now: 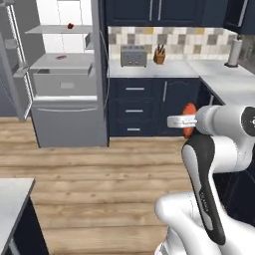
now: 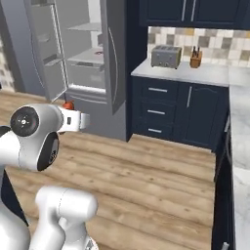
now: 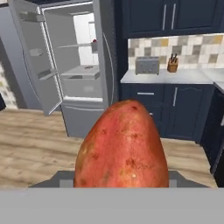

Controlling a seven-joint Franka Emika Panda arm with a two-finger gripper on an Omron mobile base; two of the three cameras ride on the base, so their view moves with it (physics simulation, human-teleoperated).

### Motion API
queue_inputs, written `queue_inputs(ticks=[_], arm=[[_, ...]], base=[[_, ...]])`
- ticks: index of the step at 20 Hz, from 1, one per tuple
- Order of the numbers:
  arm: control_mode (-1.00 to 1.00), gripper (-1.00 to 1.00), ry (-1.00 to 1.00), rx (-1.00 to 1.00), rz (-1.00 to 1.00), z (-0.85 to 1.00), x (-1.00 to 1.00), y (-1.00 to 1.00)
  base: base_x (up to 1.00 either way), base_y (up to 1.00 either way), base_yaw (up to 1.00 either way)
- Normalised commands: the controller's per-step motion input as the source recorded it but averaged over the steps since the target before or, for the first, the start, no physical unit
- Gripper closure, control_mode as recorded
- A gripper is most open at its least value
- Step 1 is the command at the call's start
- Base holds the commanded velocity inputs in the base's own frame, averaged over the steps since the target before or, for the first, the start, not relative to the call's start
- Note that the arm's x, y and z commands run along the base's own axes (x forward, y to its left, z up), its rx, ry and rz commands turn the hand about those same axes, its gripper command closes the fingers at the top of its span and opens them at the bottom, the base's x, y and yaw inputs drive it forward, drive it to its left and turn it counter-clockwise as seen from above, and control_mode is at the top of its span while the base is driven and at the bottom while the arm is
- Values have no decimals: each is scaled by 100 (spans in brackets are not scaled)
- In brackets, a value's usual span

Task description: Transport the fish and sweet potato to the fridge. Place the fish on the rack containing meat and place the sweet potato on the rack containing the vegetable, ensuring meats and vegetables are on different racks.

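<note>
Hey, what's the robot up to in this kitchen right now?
The arm's gripper is shut on the sweet potato, holding it out over the wood floor, apart from the fridge. The fridge stands open across the room. The deep-red vegetable sits on its upper shelf, and the pink meat lies on the shelf below. A toaster and a knife block stand on the counter beside the fridge.
</note>
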Motion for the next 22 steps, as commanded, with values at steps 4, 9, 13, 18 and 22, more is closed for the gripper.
queue_inputs(ticks=[4,9,13,18,22], arm=[[100,100,0,0,0,0,0,0],[100,100,0,0,0,0,0,0],[100,100,0,0,0,0,0,0],[100,100,0,0,0,0,0,0],[100,100,0,0,0,0,0,0]], base=[[100,20,0],[100,34,3],[100,-20,20],[100,4,10],[100,88,0]])
